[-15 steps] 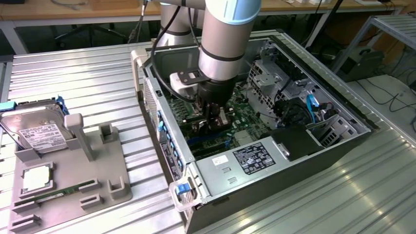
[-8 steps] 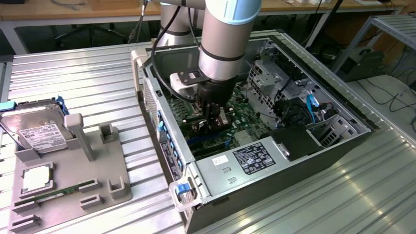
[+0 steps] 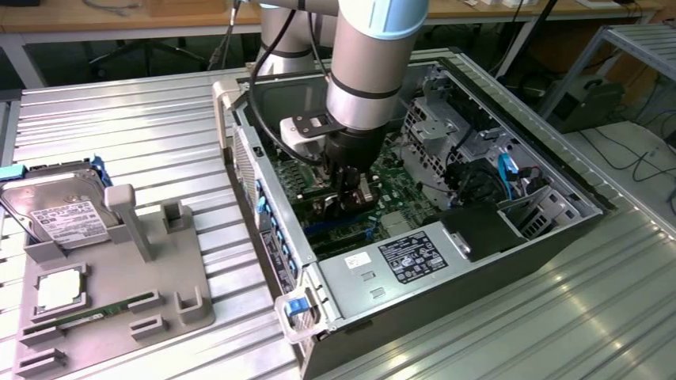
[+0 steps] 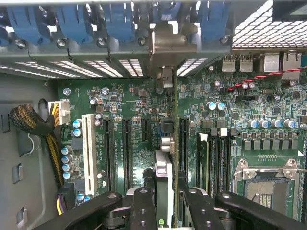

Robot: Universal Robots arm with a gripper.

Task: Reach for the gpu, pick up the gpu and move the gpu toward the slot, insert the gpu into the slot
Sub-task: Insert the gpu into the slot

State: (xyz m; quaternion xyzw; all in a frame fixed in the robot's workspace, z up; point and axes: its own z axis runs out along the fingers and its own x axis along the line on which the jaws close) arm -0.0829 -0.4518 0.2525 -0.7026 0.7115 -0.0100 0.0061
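Observation:
In the wrist view the gpu (image 4: 174, 120) is seen edge-on as a thin green card standing upright over the green motherboard (image 4: 139, 103). Its silver end bracket (image 4: 165, 45) is up against the case's rear wall. My gripper (image 4: 168, 211) is shut on the card, with one black finger (image 4: 143, 208) on each side of it. The slot is hidden under the card in that view, and I cannot tell whether the card sits in it. In the exterior view my gripper (image 3: 354, 186) reaches down inside the open computer case (image 3: 349, 277), with a blue slot strip (image 3: 338, 229) just in front of it.
Black slots (image 4: 127, 148) flank the card, with a white slot (image 4: 88, 148) farther off. A drive cage (image 3: 444, 119) and cables (image 3: 502, 170) crowd the case. Outside it, a grey fixture (image 3: 158, 269) carries a hard drive (image 3: 58, 214), a memory stick (image 3: 90, 317) and a chip (image 3: 63, 289).

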